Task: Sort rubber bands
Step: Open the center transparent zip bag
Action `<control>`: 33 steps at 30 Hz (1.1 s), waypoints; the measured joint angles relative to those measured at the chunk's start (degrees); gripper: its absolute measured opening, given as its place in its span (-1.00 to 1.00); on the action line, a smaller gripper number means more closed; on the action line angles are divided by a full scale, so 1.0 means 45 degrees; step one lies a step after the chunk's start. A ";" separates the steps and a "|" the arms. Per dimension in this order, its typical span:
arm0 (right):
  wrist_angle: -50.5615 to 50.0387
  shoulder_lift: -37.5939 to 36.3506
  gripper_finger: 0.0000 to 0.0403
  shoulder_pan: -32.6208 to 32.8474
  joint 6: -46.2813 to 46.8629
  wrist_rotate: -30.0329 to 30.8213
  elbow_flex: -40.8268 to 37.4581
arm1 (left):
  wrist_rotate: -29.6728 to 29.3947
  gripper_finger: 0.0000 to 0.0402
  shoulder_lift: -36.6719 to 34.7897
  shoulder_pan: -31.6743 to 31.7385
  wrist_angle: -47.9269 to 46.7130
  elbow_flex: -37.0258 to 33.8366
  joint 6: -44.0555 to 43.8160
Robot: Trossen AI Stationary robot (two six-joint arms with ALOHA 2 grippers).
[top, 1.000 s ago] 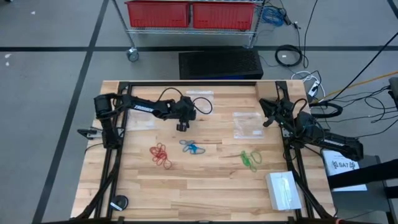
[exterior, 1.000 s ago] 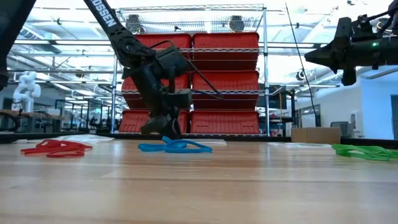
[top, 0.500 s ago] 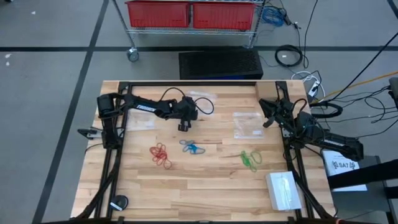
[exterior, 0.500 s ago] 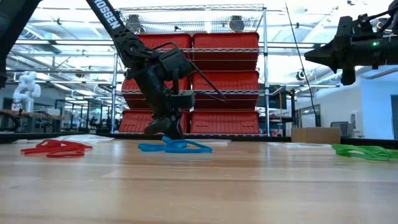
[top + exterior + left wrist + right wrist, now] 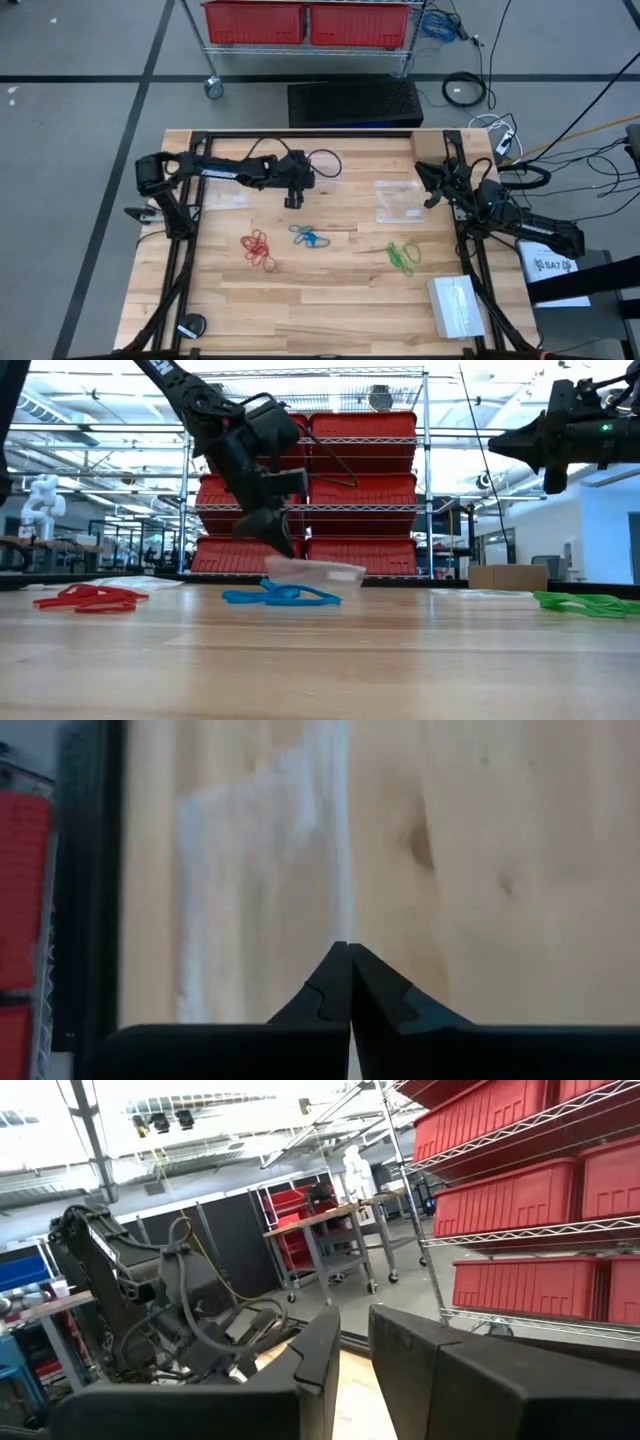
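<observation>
The left hand (image 5: 283, 550) is pinched shut on a corner of a clear bag (image 5: 315, 571), lifting it just off the surface (image 5: 330, 300). The blue rubber bands (image 5: 308, 238) lie just nearer the front edge, red (image 5: 258, 249) and green (image 5: 402, 256) flanking them. The right hand (image 5: 497, 446) waits raised, slightly parted and empty, beyond the green bands.

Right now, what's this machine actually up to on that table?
The left arm's fingers are shut on a clear plastic bag, lifting it off the table behind the blue rubber bands. The red rubber bands and green rubber bands lie untouched. The right arm waits raised at the table's right edge.
</observation>
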 joint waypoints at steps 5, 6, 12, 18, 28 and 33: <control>0.0000 0.0000 -0.74 0.0000 0.0005 -0.0021 0.0000 | -0.0003 -0.99 -0.0398 -0.0278 -0.0668 -0.0001 -0.0010; 0.0000 0.0000 -0.74 0.0000 0.0005 -0.0054 0.0000 | -0.0003 -0.99 -0.0449 -0.0356 -0.0742 -0.0001 -0.0010; -0.0087 0.0000 -0.74 0.0000 0.0005 -0.0661 0.0000 | -0.0979 -0.98 -0.0508 -0.0511 -0.1226 0.0011 0.0049; -0.0077 0.0000 -0.74 0.0000 0.0005 -0.0661 0.0000 | -0.0503 -0.71 0.0145 -0.0269 -0.1994 -0.0006 -0.0007; -0.0058 0.0000 -0.74 0.0000 0.0005 -0.0651 0.0000 | 0.0497 -0.20 0.1174 0.0432 -0.1595 0.0037 -0.0340; -0.0005 0.0000 -0.74 0.0000 0.0005 -0.0593 0.0000 | 0.0727 -0.19 0.1645 0.0614 -0.1329 0.0052 -0.0376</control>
